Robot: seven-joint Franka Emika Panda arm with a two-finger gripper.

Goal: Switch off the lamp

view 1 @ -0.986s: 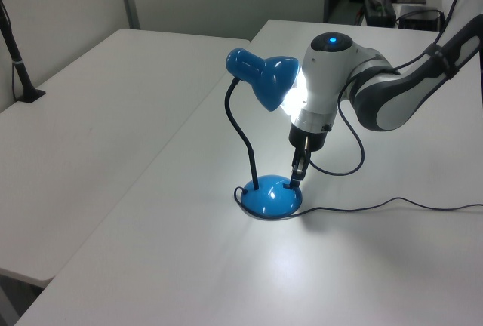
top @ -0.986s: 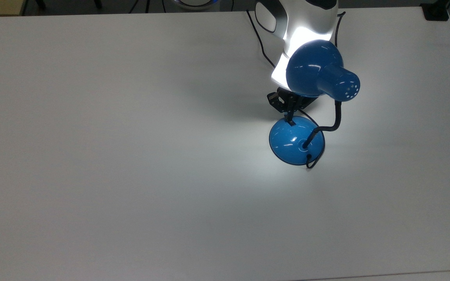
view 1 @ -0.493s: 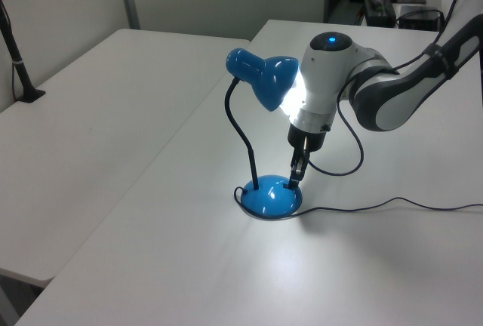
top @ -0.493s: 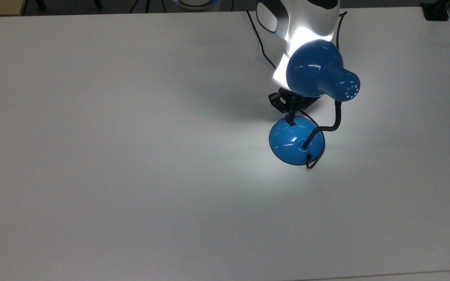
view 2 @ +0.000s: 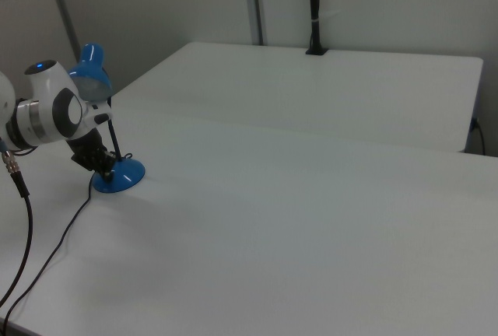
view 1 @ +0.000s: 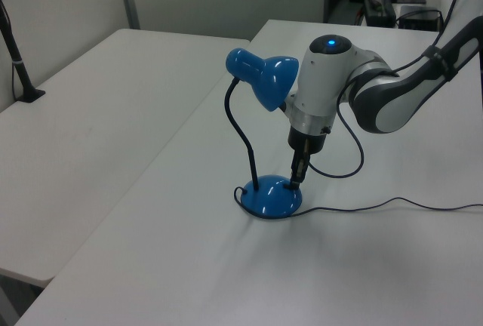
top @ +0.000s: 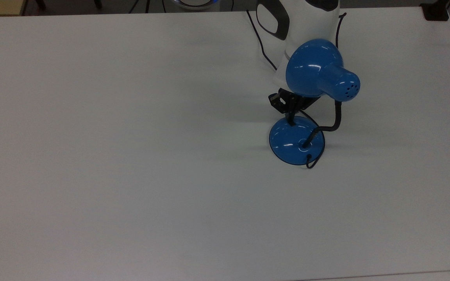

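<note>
Progress: I am reading the lamp [top: 305, 117] as off; no glow is coming from under its shade [top: 314, 68] and no bright pool is lying on the table [top: 131, 156] around the base [top: 291, 142]. I judge the switching step done.

Left to do: as I see it, I am only needing to lift the gripper [top: 290, 119] clear of the base without dragging the lamp or snagging its cord [view 1: 377, 207].

Lamp position: it is standing upright toward the far right part of the table in the top view, well in from the near edge. In the left view its base [view 1: 270, 199] is sitting flat, the neck [view 1: 241, 133] is curving up from it, and the shade [view 1: 264, 77] is hanging close against the arm's wrist [view 1: 321, 84].

Jaws: I am seeing the fingers drawn together into one narrow black tip, with no gap showing between them in the top view or the left view. They are clamping nothing.

Contact: the gripper [view 1: 296, 175] is pointing straight down and its tip is resting on the far rim side of the base, where I take the switch to be; the switch itself is hiding under the tip, so I cannot confirm it.

Right view: the gripper [view 2: 99, 166] is showing as a dark shape just above the base [view 2: 118, 177], near the table's left edge in the right view.

Far side: the cord is trailing away over the table toward the arm's side.
</note>
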